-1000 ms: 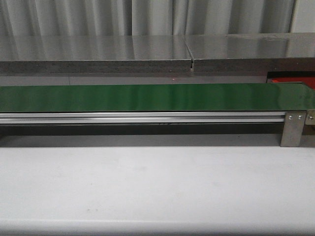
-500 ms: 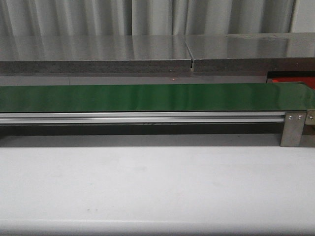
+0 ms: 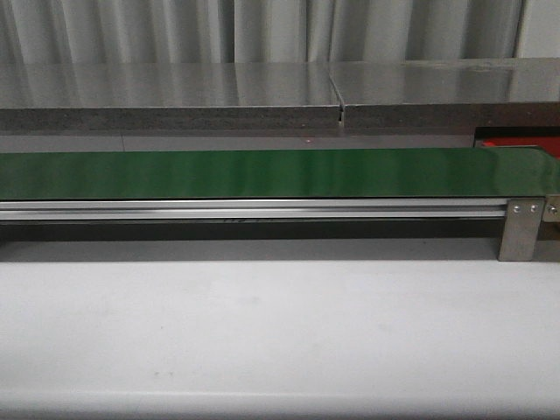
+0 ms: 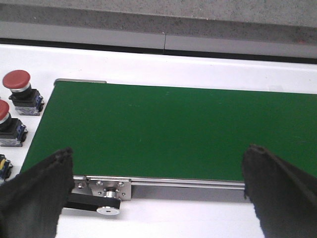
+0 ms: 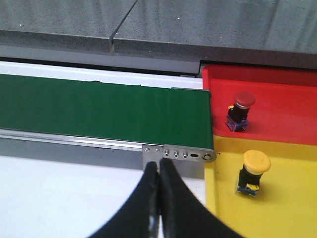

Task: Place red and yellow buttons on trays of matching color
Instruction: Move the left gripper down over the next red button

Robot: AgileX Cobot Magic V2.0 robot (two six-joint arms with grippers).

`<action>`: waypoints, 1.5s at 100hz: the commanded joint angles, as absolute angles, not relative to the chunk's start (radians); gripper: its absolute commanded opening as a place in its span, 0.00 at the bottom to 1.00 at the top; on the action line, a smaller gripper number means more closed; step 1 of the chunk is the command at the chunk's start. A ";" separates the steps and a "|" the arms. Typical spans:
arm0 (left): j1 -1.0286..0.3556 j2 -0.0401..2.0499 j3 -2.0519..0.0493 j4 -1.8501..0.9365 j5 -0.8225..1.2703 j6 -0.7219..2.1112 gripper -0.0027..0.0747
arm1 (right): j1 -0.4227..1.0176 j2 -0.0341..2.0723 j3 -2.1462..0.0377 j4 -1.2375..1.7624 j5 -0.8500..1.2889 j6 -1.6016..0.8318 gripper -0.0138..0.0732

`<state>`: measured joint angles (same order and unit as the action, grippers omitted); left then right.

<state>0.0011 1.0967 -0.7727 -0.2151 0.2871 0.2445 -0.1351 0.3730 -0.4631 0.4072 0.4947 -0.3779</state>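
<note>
In the right wrist view a red tray (image 5: 277,89) holds a red button (image 5: 240,111), and a yellow tray (image 5: 287,198) holds a yellow button (image 5: 253,172). My right gripper (image 5: 159,166) is shut and empty over the white table by the belt's end. In the left wrist view my left gripper (image 4: 158,173) is wide open and empty at the other end of the green belt (image 4: 168,131). Two red buttons (image 4: 21,91) (image 4: 6,124) stand on the white table beside that end, and part of a third button (image 4: 3,166) shows at the picture's edge. A sliver of the red tray (image 3: 516,140) shows in the front view.
The green conveyor belt (image 3: 262,173) runs across the front view on an aluminium rail (image 3: 254,208) with a metal bracket (image 3: 522,230) at its right end. A grey counter (image 3: 262,92) lies behind it and the white table (image 3: 280,332) in front.
</note>
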 commanded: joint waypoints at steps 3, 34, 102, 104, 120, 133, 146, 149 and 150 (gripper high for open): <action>0.041 1.117 -0.860 -0.275 0.280 0.235 0.89 | -0.135 0.377 -0.488 0.428 0.417 -0.386 0.02; 0.296 1.327 -1.116 -0.342 0.488 0.235 0.89 | -0.136 0.377 -0.488 0.428 0.417 -0.386 0.02; 0.455 1.784 -1.379 -0.313 0.574 0.235 0.89 | -0.136 0.377 -0.488 0.428 0.417 -0.386 0.02; 0.458 1.791 -1.379 -0.313 0.572 0.235 0.89 | -0.136 0.377 -0.488 0.428 0.417 -0.386 0.02; 0.475 1.835 -1.391 -0.311 0.567 0.235 0.89 | -0.136 0.377 -0.488 0.428 0.417 -0.386 0.02; 0.483 1.865 -1.393 -0.305 0.552 0.235 0.89 | -0.136 0.377 -0.488 0.428 0.417 -0.386 0.02; 0.483 1.890 -1.393 -0.304 0.532 0.235 0.89 | -0.136 0.377 -0.488 0.428 0.417 -0.386 0.02; 0.483 1.895 -1.393 -0.304 0.522 0.235 0.89 | -0.136 0.377 -0.488 0.428 0.417 -0.386 0.02; 0.483 1.897 -1.393 -0.304 0.520 0.235 0.89 | -0.136 0.377 -0.488 0.428 0.417 -0.386 0.02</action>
